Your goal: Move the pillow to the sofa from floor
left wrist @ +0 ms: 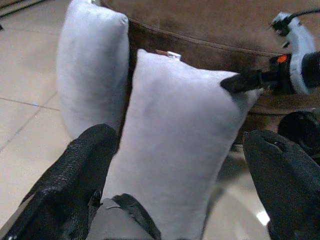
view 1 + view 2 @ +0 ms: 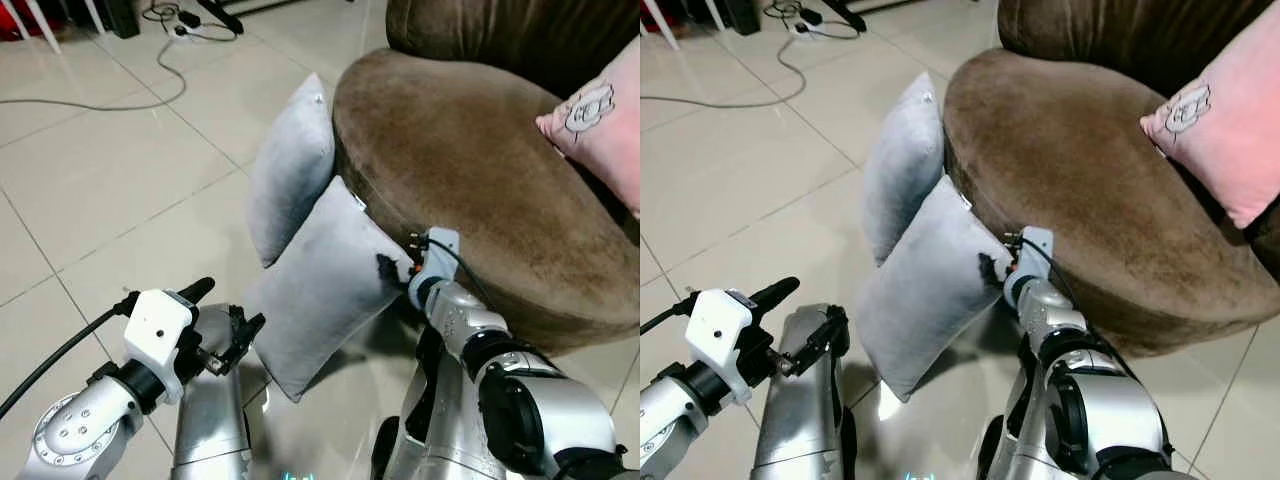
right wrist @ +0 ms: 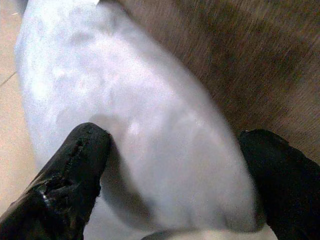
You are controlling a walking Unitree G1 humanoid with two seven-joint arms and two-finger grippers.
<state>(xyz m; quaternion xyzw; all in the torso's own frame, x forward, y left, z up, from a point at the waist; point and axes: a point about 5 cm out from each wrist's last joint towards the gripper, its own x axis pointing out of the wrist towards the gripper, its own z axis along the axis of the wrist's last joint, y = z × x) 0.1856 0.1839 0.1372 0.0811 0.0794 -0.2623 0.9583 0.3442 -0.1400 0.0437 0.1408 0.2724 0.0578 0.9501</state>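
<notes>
Two grey pillows stand on the tiled floor, leaning against the front of the brown sofa (image 2: 480, 150). The nearer pillow (image 2: 320, 290) is tilted, its top corner against the sofa's edge. The farther pillow (image 2: 290, 170) stands upright behind it. My right gripper (image 3: 175, 135) is open astride the nearer pillow's upper corner, one finger (image 3: 80, 160) pressing into the fabric and the other on the sofa side. My left gripper (image 1: 180, 140) is open at the same pillow's lower left edge, with the pillow ahead between its fingers.
A pink pillow (image 2: 600, 120) with a drawing lies on the sofa's right side. A cable (image 2: 150, 90) and a power strip lie on the tiles at the far left. My own silver legs stand to either side of the nearer pillow's lower end.
</notes>
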